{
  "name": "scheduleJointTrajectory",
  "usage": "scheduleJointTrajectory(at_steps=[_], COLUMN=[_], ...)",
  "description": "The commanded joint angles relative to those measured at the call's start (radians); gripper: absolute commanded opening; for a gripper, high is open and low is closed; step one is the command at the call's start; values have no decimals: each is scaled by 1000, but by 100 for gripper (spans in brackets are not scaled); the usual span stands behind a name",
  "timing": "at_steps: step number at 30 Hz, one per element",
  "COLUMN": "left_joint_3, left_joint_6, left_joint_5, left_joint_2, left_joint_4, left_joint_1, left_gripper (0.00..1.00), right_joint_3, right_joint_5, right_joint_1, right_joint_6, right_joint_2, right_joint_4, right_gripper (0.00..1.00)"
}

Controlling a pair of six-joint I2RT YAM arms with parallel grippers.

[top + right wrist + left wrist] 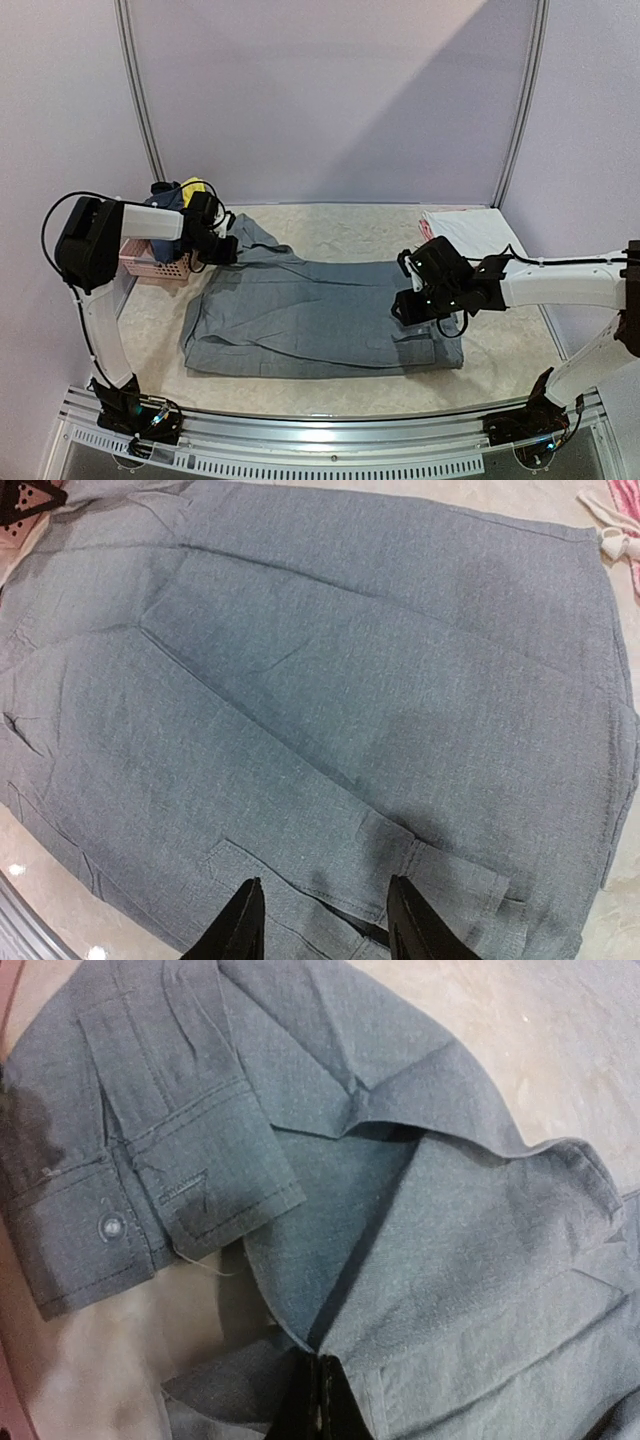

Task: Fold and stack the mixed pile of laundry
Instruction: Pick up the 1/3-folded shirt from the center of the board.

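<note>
Tabletop [330, 395] carries grey garment [320, 320], pinched by left gripper [320, 1402] (fingertips mostly buried).

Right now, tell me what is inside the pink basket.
A navy blue garment and a yellow garment lie heaped in the pink basket. The left arm crosses over it, so anything deeper inside is hidden.

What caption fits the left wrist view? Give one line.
Left gripper shut on a fold of the grey garment, its buttoned cuff lying flat nearby.
</note>
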Motion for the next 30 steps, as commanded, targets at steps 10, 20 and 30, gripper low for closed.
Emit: scheduleJointTrajectory(at_steps=[10, 20, 30], left_joint_3=[-90, -48, -91], left_joint_6=[-14, 18, -6], left_joint_5=[-24, -115, -205], left_joint_2=[-166, -104, -142], left_joint_4=[32, 26, -7], left_joint_1=[-21, -15, -2], left_gripper=[0, 0, 0], right_joint_3=[127, 396, 674], right_joint_5=[-12, -94, -146], right_joint_1=[-158, -336, -403], right_joint_6=[-1, -63, -108], right_joint_2=[6, 289, 609], right_joint_4=[-20, -83, -167], right_gripper=[59, 62, 57])
